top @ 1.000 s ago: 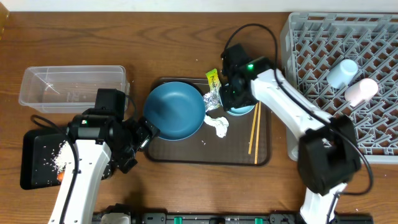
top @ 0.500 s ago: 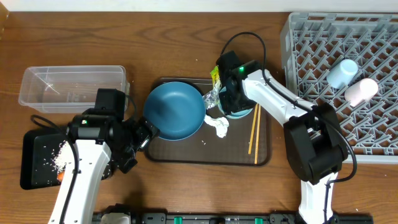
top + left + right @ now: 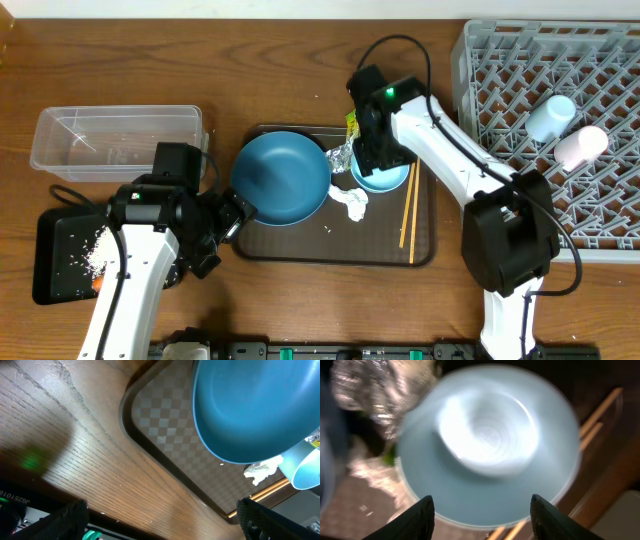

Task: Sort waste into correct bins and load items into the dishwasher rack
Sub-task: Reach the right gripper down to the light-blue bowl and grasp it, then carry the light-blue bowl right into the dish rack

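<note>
**While the right gripper [image 3: 481,502] hangs over the light-blue cup [image 3: 388,181], the left gripper [image 3: 162,505] stands open by the plate [image 3: 282,177]**

If I take twelve o'clock as the far edge of the table [image 3: 250,60], the brown serving tray [image 3: 340,252] lies at its centre. The light-blue cup stands upright on the tray at about two o'clock. The right gripper is directly above it, jaws parted to either side of the rim. The wrist view is blurred, and I cannot tell whether the fingers touch the cup.

Crumpled foil [image 3: 343,157] lies just beside the cup at its ten o'clock. The yellow-green wrapper [image 3: 349,122] is past it at eleven, on the tray's rim. The white tissue [image 3: 351,203] sits at the cup's seven o'clock, and the chopsticks [image 3: 408,215] lie side by side at its five.

The dark-blue plate fills the tray's nine o'clock side and overhangs the rim. The left gripper is at the plate's eight o'clock, low over the table, jaws spread wide with nothing between them.

At the table's three o'clock the grey rack [image 3: 500,70] holds a pale blue-white cup [image 3: 550,118] and a pinkish-white cup [image 3: 582,147], both on their sides. The clear tub [image 3: 115,140] is at ten o'clock. The black tray [image 3: 55,250] at eight holds rice [image 3: 100,255] and a bit of carrot [image 3: 97,282].
</note>
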`<control>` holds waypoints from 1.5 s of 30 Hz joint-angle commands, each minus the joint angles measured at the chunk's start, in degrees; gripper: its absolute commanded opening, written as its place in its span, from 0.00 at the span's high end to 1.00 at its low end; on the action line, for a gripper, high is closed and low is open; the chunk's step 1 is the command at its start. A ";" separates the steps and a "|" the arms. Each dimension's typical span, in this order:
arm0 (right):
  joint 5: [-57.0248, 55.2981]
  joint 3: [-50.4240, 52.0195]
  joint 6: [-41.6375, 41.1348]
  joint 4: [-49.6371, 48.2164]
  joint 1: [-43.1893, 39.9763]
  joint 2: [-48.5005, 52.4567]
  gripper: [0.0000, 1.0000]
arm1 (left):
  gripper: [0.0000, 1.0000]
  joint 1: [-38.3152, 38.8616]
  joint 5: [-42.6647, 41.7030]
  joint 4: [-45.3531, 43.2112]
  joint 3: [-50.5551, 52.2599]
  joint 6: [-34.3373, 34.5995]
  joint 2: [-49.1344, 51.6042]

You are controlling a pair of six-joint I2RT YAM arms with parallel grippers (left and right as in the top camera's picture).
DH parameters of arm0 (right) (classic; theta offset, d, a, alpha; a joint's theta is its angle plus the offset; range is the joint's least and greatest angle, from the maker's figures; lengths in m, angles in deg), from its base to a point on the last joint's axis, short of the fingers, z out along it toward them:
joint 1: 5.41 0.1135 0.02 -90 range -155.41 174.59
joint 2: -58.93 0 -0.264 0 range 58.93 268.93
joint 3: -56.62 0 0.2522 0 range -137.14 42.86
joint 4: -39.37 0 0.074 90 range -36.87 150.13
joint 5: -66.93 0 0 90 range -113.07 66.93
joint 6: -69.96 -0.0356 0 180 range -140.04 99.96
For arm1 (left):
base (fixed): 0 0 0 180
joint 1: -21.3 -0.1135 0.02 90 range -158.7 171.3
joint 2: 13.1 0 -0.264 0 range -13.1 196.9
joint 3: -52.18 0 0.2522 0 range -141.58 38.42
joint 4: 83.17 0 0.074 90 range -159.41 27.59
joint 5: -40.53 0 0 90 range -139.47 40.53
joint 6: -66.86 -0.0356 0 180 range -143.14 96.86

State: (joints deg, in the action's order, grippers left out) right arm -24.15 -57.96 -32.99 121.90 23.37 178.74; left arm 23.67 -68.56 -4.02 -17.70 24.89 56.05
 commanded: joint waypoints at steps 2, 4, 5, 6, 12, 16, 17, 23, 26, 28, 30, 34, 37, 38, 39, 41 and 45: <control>4.11 -2.99 3.98 1.75 1.11 -2.49 0.38 | 0.02 0.17 0.79 0.13 -0.24 0.33 0.15; 4.72 -1.22 5.81 0.57 1.53 -2.43 0.33 | 0.02 0.17 0.79 0.15 -0.24 0.33 0.15; 4.74 0.66 6.23 -0.92 1.79 -2.43 0.32 | 0.02 0.17 0.79 0.13 -0.24 0.33 0.15; 4.72 2.27 6.23 -2.19 2.03 -2.43 0.31 | 0.02 0.17 0.79 0.13 -0.24 0.33 0.15; 4.31 11.58 6.19 -11.43 2.95 -2.43 0.32 | 0.02 0.17 0.79 0.13 -0.24 0.33 0.15; 4.13 13.14 6.19 -14.27 3.15 -2.43 0.34 | 0.02 0.17 0.79 0.13 -0.24 0.33 0.15; 3.65 13.11 6.19 -14.49 3.17 -2.43 0.36 | 0.02 0.17 0.79 0.15 -0.24 0.33 0.15; -0.96 13.38 5.29 -14.53 3.58 -2.43 0.53 | 0.02 0.17 0.79 0.15 -0.24 0.33 0.15; -2.71 13.70 4.85 -14.62 4.28 -2.43 0.54 | 0.02 0.17 0.79 0.13 -0.24 0.33 0.15; -2.80 13.94 4.83 -14.86 4.72 -2.43 0.55 | 0.02 0.17 0.79 0.15 -0.24 0.33 0.15; -2.80 13.94 4.83 -14.99 5.16 -2.43 0.59 | 0.02 0.17 0.79 0.13 -0.24 0.33 0.15; -3.10 13.97 4.37 -15.23 6.01 -2.43 0.77 | 0.02 0.17 0.79 0.13 -0.24 0.33 0.15; -3.21 13.92 3.91 -15.21 6.38 -2.43 0.93 | 0.02 0.17 0.79 0.15 -0.24 0.33 0.15; -3.21 13.92 3.74 -15.21 6.47 -2.45 0.95 | 0.02 0.17 0.79 0.13 -0.24 0.33 0.15; -3.21 13.90 3.72 -15.21 6.51 -2.51 0.96 | 0.02 0.17 0.79 0.15 -0.24 0.33 0.15; -3.19 13.81 3.54 -14.91 6.51 -2.62 0.99 | 0.02 0.17 0.79 0.13 -0.24 0.33 0.15; -3.19 13.51 3.15 -13.53 6.16 -4.13 0.99 | 0.02 0.17 0.79 0.13 -0.24 0.33 0.15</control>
State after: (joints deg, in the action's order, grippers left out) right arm -27.60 -44.37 -28.81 107.67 29.44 176.53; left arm 23.67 -68.56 -4.02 -17.70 24.89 56.05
